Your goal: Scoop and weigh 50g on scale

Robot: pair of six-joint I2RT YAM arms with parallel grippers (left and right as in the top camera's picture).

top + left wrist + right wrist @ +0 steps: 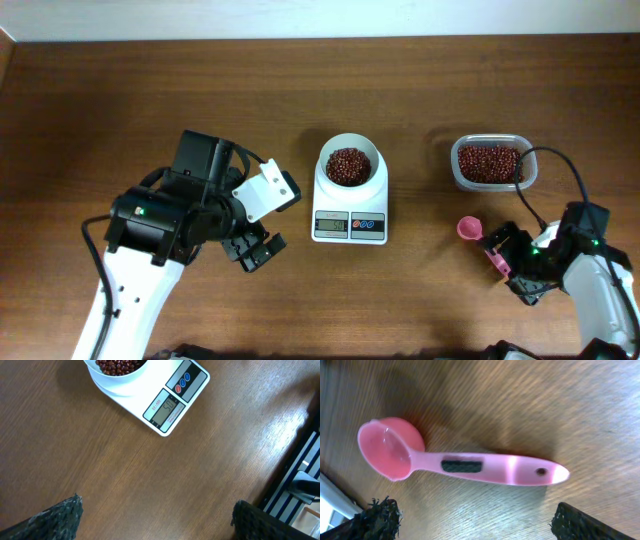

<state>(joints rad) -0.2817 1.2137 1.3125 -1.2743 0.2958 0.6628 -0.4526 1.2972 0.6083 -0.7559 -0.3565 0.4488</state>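
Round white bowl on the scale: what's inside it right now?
Small dark red-brown beans cover the floor of the round white bowl; the pile hides its bottom, so depth is unknown.

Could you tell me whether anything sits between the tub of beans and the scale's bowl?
Nothing visible does. Only bare table lies between the tub of beans and the bowl on the scale. The pink spoon lies nearer the front, off that path, by the right arm's open fingers.

Beans (348,165) rest on the scale (350,205), tub (454,165) and spoon (482,242) to its right.
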